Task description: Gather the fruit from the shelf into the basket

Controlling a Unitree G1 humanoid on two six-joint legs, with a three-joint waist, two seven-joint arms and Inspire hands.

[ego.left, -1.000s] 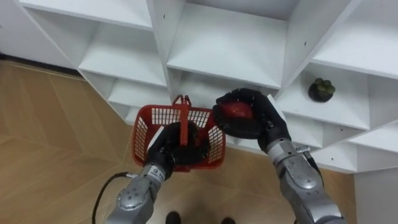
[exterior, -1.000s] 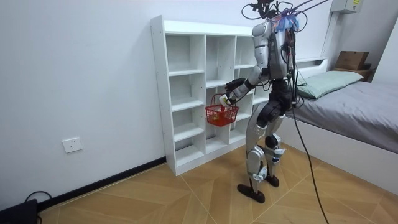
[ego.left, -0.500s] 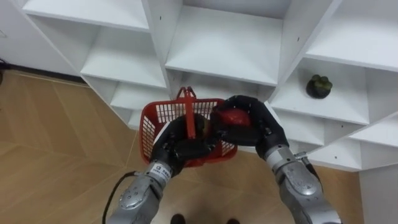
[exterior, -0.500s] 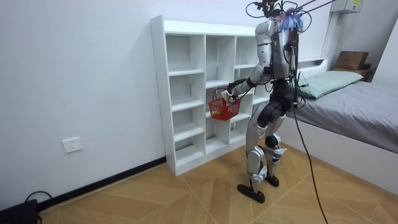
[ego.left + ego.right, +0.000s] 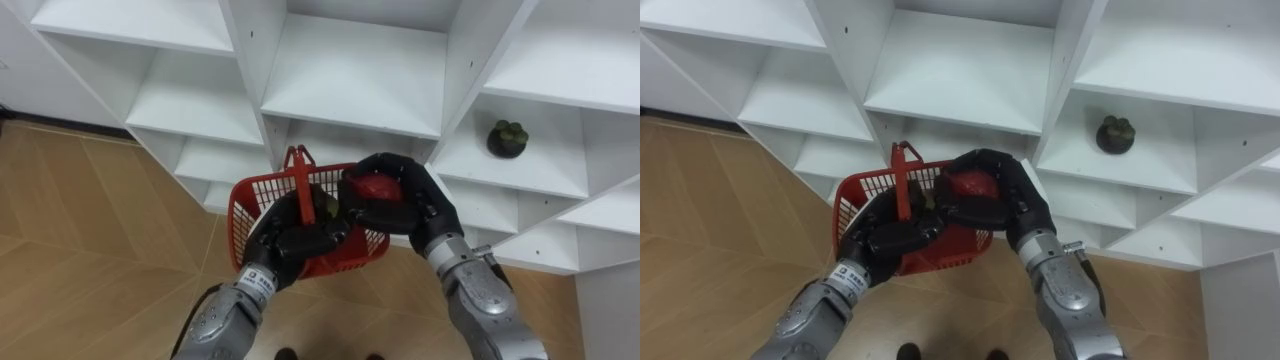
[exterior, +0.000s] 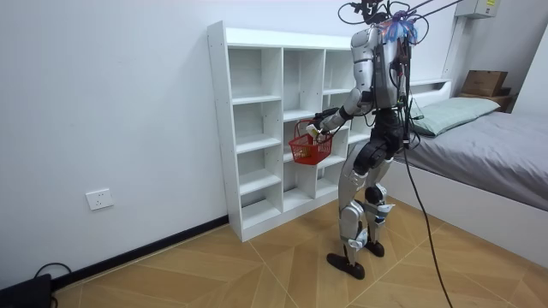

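A red mesh basket (image 5: 254, 206) with an upright handle (image 5: 299, 180) hangs tilted in front of the white closet (image 5: 350, 70). My left hand (image 5: 300, 238) is shut on its near side by the handle. My right hand (image 5: 418, 206) is curled round a red fruit (image 5: 375, 187) and holds it just over the basket's right rim. Something greenish (image 5: 324, 204) lies inside the basket. A dark round fruit with a green top (image 5: 505, 137) sits on a shelf to the right. In the room view I stand facing the closet with the basket (image 6: 310, 150) at waist height.
White dividers of the closet (image 5: 1060, 60) run on both sides of the hands, and lower shelves lie behind the basket. Wooden floor (image 5: 80, 230) spreads to the left. A bed (image 6: 488, 145) stands at the room view's right, behind me.
The basket has risen and tipped towards my right hand. The right hand has hardly moved with the red fruit, which was beside the basket and is now over its right rim.
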